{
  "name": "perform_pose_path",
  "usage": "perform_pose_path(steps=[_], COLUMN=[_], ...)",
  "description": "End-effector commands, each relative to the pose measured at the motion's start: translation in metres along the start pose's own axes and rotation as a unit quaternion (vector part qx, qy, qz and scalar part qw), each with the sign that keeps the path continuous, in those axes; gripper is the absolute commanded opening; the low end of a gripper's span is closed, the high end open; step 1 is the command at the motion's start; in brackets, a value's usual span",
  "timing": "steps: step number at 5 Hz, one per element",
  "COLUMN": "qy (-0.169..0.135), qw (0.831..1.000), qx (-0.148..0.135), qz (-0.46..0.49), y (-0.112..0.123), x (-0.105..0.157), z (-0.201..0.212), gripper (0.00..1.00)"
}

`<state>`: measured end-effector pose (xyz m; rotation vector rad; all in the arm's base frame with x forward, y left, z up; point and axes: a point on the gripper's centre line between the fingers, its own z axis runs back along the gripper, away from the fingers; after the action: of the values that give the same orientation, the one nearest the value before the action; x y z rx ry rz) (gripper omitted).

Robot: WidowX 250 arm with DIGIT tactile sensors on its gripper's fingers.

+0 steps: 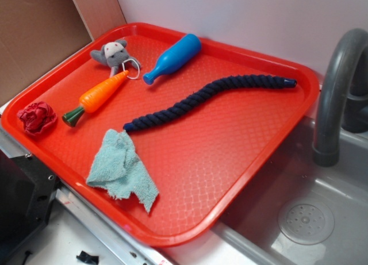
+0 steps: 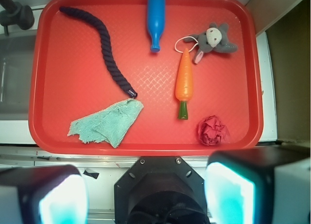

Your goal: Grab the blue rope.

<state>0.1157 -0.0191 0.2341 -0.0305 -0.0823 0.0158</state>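
Lying wavy across the red tray (image 2: 34,88), the blue rope (image 2: 108,54) touches a teal rag (image 2: 107,124). The pincer (image 2: 146,195) hangs apart, holding nothing

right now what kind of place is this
Probably a toy kitchen counter: a grey faucet arches over a sink with a drain, beside a red tray of toys.

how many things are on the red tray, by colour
blue: 2, the rope and the bottle
orange: 1, the carrot
grey: 1, the plush mouse
red: 1, the crumpled ball
pale teal: 1, the cloth
total: 6
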Motion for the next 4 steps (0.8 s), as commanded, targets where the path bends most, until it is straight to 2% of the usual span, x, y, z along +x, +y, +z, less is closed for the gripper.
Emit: perform_pose_path(steps=[1, 2, 3, 4], qy=[0.000, -0.051, -0.079, -0.092], qw=[1.000, 0.999, 0.995, 0.991], qx=[0.000, 0.004, -0.009, -0.019], qz=[0.000, 0.004, -0.054, -0.097], y=[0.000, -0.015, -0.033, -0.056], x=[0.000, 0.015, 0.035, 0.063], z=[0.000, -0.012, -0.029, -0.058], gripper=[1.00, 1.00, 1.00, 1.00])
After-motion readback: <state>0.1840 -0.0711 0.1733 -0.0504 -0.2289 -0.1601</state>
